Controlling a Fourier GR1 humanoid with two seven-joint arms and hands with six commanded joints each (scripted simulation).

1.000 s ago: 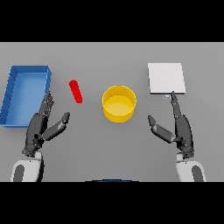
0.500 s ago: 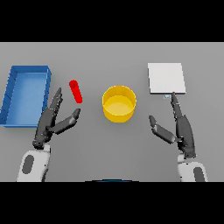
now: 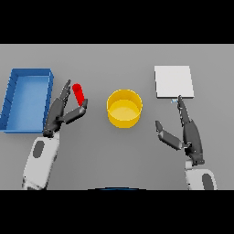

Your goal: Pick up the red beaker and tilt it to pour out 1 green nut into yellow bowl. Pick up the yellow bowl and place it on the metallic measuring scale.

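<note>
Head view: red beaker (image 3: 78,93) stands upright on the grey surface (image 3: 114,59), at roughly 9 o'clock from the yellow bowl (image 3: 124,108) and well apart from it. Its lower end is hidden behind the left robot hand (image 3: 61,113), so contact cannot be confirmed. That robot hand has fingers extended on the beaker's left side and thumb reaching toward its right side, spread and holding nothing that can be made out. No nut is discernible in beaker or bowl. Metallic measuring scale (image 3: 173,82) sits at 2 o'clock from the bowl, apart from it. Right robot hand (image 3: 187,132) is at 4 o'clock from the bowl, fingers straight, thumb splayed, one fingertip just reaching the scale's near edge. Blue tray (image 3: 26,98) lies at 9 o'clock, beyond the beaker. Compared with half a second ago, the left robot hand has advanced up to the beaker; the right is unchanged.
</note>
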